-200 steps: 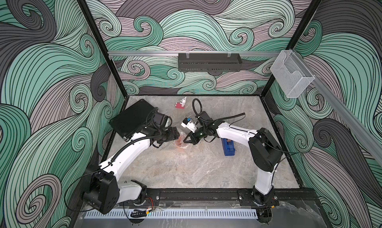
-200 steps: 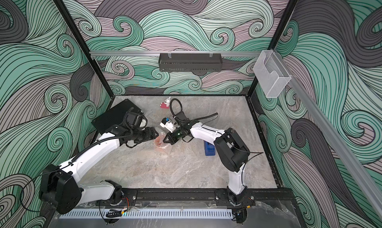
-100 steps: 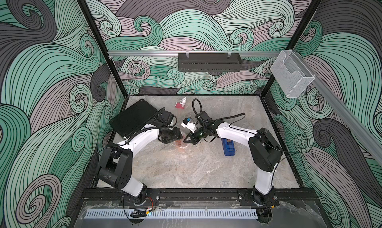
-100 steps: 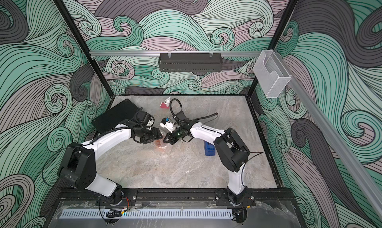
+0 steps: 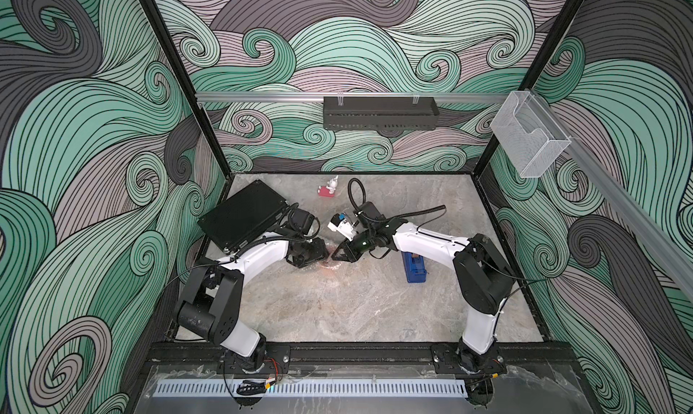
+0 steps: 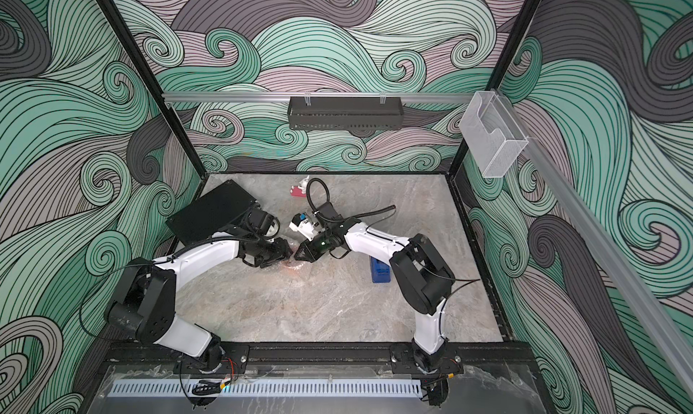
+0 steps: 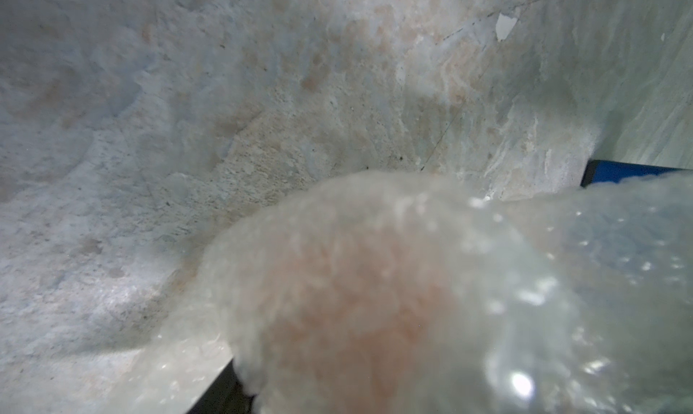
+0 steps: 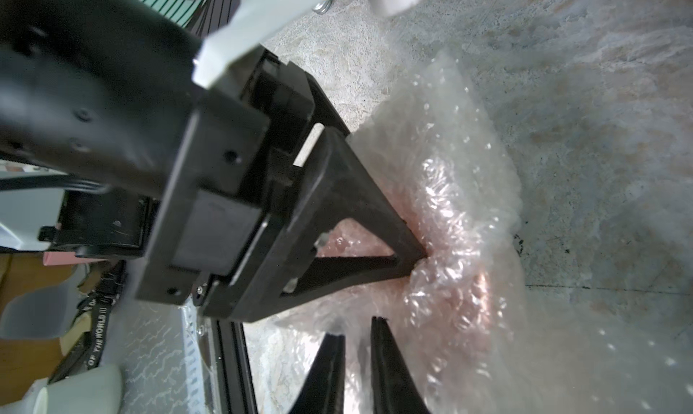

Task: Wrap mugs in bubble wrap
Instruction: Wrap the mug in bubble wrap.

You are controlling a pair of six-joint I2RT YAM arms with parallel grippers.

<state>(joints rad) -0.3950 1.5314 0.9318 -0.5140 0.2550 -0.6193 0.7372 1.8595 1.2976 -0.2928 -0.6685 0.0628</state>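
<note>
Mid-desk [image 5: 337,311], the salmon mug [image 5: 330,269] sits bundled in bubble wrap [image 8: 450,191]. The left gripper [image 5: 323,257] is on it from 9 o'clock, jaws wide around the bundle, near fingertip [image 8: 412,251] pressed into the wrap. The right gripper [image 8: 358,324] is at 3 o'clock, jaws parted just a slit at the wrap. Further out at 3 lies the blue tape dispenser [image 5: 414,271]. A black flat box [image 5: 243,217] is at 10, and a red-and-white figurine [image 5: 329,189] far back at 12.

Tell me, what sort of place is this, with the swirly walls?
Probably a robot test cell: two white-and-black robot arms are mounted on a black rail at the edge of a grey marble-look tabletop, wave-patterned wall panels close it in, and the arms work on clear bubble wrap.
</note>
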